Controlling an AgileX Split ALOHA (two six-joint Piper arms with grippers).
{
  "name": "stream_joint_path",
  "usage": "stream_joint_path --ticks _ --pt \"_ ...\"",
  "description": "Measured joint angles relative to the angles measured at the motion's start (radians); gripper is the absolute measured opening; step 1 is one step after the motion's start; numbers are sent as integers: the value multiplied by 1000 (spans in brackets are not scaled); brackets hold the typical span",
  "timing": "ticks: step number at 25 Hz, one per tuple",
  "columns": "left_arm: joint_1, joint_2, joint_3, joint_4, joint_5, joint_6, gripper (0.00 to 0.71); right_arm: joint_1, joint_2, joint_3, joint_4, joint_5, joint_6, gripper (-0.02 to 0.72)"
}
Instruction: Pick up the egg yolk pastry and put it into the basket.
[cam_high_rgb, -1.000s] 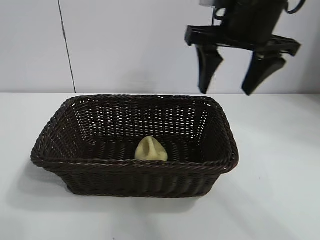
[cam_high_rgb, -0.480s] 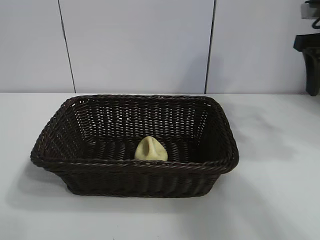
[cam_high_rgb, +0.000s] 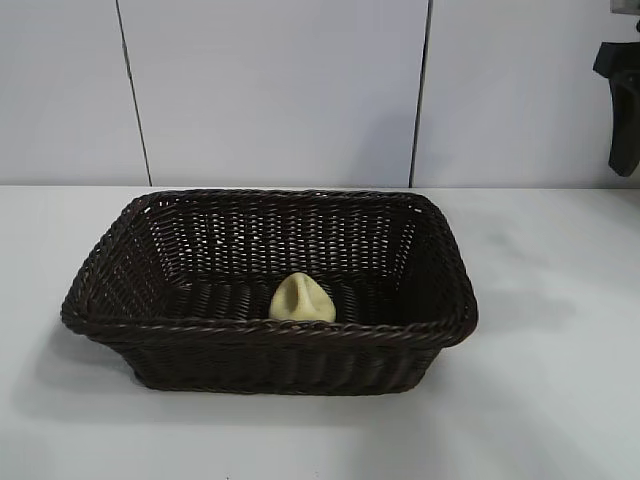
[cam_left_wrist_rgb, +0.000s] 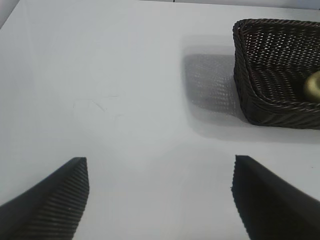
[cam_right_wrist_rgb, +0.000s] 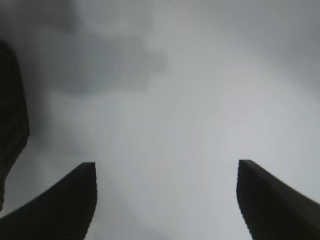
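Observation:
The pale yellow egg yolk pastry (cam_high_rgb: 302, 299) lies inside the dark woven basket (cam_high_rgb: 130, 325), near its front wall. In the left wrist view the basket (cam_left_wrist_rgb: 250, 100) is off to one side with the pastry (cam_left_wrist_rgb: 313, 86) showing inside it. My right gripper (cam_right_wrist_rgb: 165, 200) is open and empty above bare table; only one of its fingers (cam_high_rgb: 624, 120) shows at the exterior view's right edge, high above the table and well clear of the basket. My left gripper (cam_left_wrist_rgb: 160, 195) is open and empty over bare table, away from the basket.
The basket stands in the middle of a white table (cam_high_rgb: 550, 380). A pale panelled wall (cam_high_rgb: 280, 90) runs behind it. The dark rim of the basket (cam_right_wrist_rgb: 11, 135) shows at one edge of the right wrist view.
My right gripper, which hung open above the basket's back right corner, has swung off to the right and now shows only at the frame's edge. The pastry has not moved.

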Motion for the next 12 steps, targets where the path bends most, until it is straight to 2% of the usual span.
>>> stream_joint_path --ticks 9,12 --pt "0 0 0 0 0 0 571 3 -459 325 0 13 0 555" --pt "0 0 0 0 0 0 571 3 -630 440 0 -29 0 555"
